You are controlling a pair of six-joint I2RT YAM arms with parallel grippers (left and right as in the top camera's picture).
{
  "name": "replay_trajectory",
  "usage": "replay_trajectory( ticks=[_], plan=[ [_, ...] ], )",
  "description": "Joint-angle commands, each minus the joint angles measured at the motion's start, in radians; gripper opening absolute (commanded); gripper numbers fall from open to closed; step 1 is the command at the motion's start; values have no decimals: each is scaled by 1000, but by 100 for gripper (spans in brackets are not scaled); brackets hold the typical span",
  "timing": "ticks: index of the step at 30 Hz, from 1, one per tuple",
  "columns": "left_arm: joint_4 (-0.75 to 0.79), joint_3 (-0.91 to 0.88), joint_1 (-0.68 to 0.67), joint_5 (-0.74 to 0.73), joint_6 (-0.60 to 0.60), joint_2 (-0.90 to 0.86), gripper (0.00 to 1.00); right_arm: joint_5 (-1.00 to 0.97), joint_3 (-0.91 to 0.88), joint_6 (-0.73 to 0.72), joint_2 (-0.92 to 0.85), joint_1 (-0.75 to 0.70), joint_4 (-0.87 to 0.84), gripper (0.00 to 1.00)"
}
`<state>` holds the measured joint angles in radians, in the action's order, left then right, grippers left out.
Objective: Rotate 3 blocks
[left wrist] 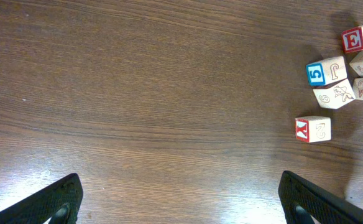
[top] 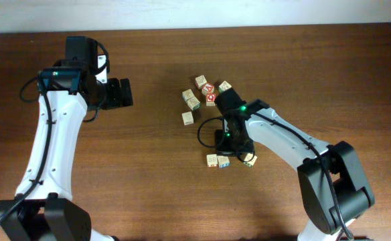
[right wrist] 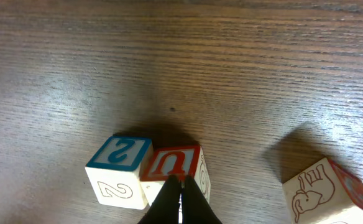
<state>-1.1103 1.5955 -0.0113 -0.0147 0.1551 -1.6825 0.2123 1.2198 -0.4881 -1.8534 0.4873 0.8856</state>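
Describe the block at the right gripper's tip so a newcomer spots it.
Find the right gripper, shut, away from the main cluster. Three blocks lie by it. Yours is the middle one, beside the blue-framed 2 block: red frame, letter U.

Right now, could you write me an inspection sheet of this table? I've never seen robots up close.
Surface: brown wooden table, grain visible.
Job's things: three pale blocks near the right arm. The blue 2 block touches the U block; the elephant block sits apart.
Clutter: loose cluster of other blocks, two of them red-faced.
Fingers: left fingers wide open, nothing between them; right fingers shut, tips at the U block.
Cables: black cable loops beside the right arm; another beside the left.
Surroundings: pale strip beyond the table's far edge; nothing else seen.
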Motion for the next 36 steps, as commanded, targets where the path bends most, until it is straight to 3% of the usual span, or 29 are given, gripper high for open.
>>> replay_trajectory(
  ticks=[1,3,5,6,7,10,14,23,25,27,28,32,36],
  plan=[
    [2,11,0,-8,9,-8,99,13,6,-18,-13,-5,10,14],
    [3,11,0,-8,9,-8,99,-2,101,29,18,-39,108,30],
    [2,11,0,-8,9,-8,99,-40,103,28,22,-43,198,34],
    [2,11,0,-8,9,-8,99,-39,53,28,22,-35,204,23],
    [3,11,0,-8,9,-8,99,-35,16,28,22,-21,204,4],
    [2,11,0,-8,9,-8,99,-29,-10,23,22,72,198,4],
    [2,11,0,-8,9,-8,99,-40,-44,-3,16,80,78,4],
    [2,11,0,-8,9,-8,99,-17,-40,5,32,84,62,4],
    [2,11,0,-8,9,-8,99,-56,9,4,156,50,132,4],
    [2,11,0,-8,9,-8,99,-188,10,-124,291,-140,344,4],
    [2,11,0,-8,9,-8,99,-192,-52,-138,291,-213,348,4],
    [6,11,0,-8,9,-8,99,-137,-268,-142,289,-232,100,4],
    [14,11,0,-8,9,-8,99,-100,-274,-145,185,-232,-35,4]
  ],
)
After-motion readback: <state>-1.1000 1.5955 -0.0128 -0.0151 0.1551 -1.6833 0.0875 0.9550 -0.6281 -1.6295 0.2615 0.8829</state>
